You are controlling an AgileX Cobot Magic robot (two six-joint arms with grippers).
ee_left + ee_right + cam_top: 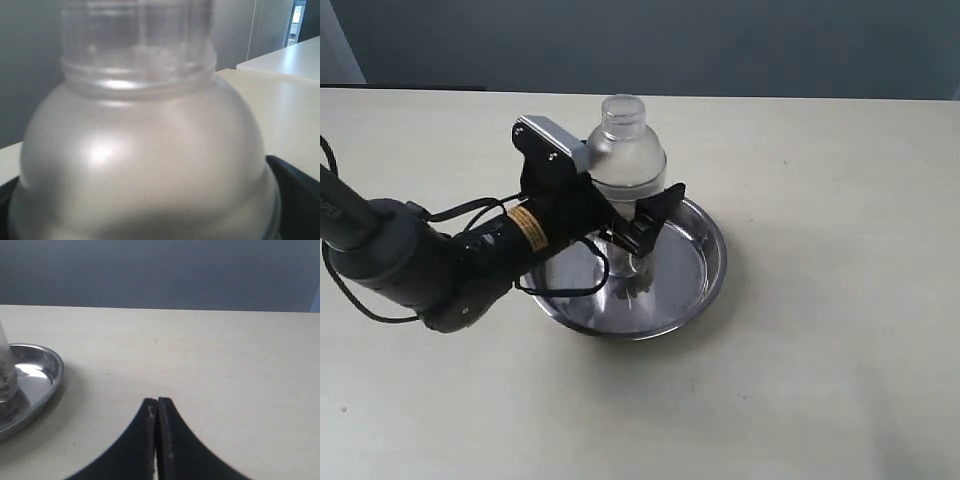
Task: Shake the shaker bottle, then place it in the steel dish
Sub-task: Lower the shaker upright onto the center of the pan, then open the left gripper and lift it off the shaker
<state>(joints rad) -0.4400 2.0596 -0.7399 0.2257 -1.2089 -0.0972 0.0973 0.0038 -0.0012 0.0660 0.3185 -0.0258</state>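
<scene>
The left arm (400,260) reaches in from left of the dish (710,270), dark and thick, with black cables looping along its wrist. Its left gripper (645,225) hangs over the dish's left half. The jaws are spread wide, one on each side of the bottle (625,155). In the left wrist view the frosted dome of the bottle fills the space between the two black fingers (297,195). No gap shows on either side, so I cannot tell whether they press the bottle or only stand beside it.

The bottle stands upright inside the dish, its base on the shiny flat bottom a little left of the dish's middle. Its clear cap (622,110) is on top, well above the rim.

The dish sits on the pale table (820,380), which stretches away to the right of it.

The right gripper (157,405) shows only in its own wrist view. Its two black fingers are pressed together with nothing between them, well above the table and apart from the dish's rim.
</scene>
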